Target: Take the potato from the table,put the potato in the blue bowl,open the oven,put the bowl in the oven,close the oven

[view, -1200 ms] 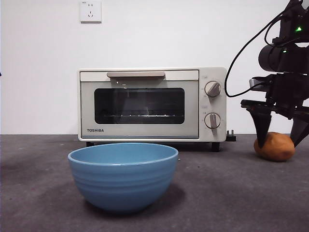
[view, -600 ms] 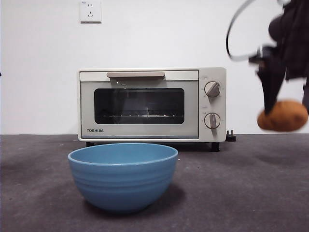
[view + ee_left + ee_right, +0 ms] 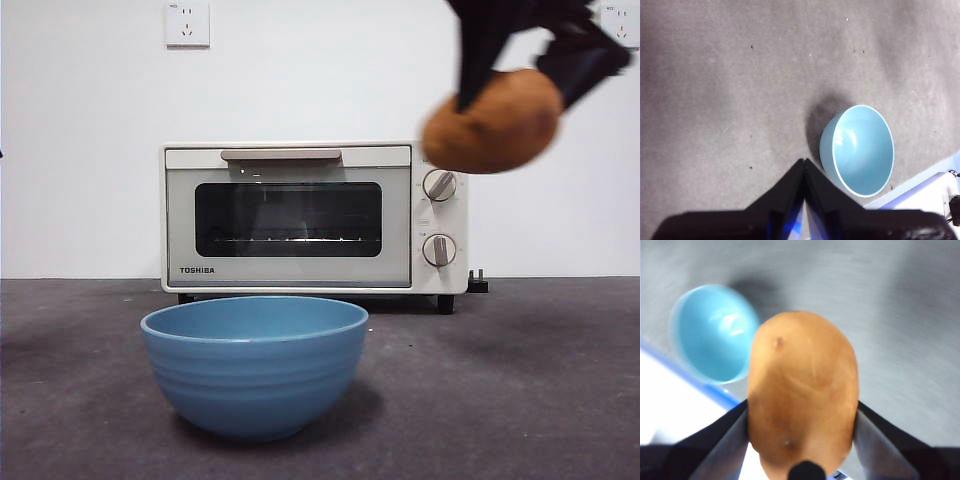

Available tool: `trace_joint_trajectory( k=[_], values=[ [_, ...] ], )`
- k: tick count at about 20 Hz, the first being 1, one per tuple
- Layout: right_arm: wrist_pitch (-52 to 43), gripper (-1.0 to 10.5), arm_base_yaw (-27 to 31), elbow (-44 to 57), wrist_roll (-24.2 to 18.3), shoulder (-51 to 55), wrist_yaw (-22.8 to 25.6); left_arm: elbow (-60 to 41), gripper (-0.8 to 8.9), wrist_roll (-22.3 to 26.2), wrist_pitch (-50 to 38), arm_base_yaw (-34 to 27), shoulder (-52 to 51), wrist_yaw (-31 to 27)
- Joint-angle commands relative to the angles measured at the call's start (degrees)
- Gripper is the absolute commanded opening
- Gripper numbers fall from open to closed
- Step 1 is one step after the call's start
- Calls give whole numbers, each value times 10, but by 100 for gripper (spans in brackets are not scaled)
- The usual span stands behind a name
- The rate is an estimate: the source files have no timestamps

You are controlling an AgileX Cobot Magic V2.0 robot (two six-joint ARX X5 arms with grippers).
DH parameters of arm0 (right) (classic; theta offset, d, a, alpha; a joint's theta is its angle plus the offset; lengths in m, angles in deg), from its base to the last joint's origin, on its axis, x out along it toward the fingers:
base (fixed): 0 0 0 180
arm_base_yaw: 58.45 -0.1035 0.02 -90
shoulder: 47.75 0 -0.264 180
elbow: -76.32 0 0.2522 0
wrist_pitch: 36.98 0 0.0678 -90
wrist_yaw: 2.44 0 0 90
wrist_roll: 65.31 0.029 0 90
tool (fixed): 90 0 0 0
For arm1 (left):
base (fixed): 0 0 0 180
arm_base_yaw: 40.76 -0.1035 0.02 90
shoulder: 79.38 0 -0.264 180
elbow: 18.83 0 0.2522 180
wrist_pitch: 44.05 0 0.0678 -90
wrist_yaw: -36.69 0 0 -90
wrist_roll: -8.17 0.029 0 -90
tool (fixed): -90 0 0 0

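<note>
My right gripper (image 3: 520, 65) is shut on the orange-brown potato (image 3: 491, 120), holding it high in the air at the upper right of the front view, in front of the oven's knobs. The right wrist view has the potato (image 3: 802, 390) clamped between both jaws, with the blue bowl (image 3: 712, 332) below and off to one side. The blue bowl (image 3: 255, 362) stands empty on the table (image 3: 520, 400), in front of the cream oven (image 3: 300, 215), whose door is closed. My left gripper (image 3: 803, 167) hangs above the table with its jaws together, beside the bowl (image 3: 857, 150).
A wall socket (image 3: 187, 22) sits on the white wall behind the oven. The oven's plug (image 3: 479, 283) lies at its right foot. A white-and-blue edge (image 3: 920, 192) shows beyond the bowl in the left wrist view.
The right gripper has lifted the potato off the table at the right and carried it up and leftward, nearer the camera. Bowl, oven and left arm have stayed put.
</note>
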Motion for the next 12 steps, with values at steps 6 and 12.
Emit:
trace_joint_trajectory(
  k=[6, 12],
  values=[
    [-149, 1, -188, 31, 22, -4, -2, 0, -4, 8, 19, 3, 1, 4],
    [-192, 1, -224, 47, 33, -33, 45, 0, -4, 9, 25, 3, 1, 4]
  ],
)
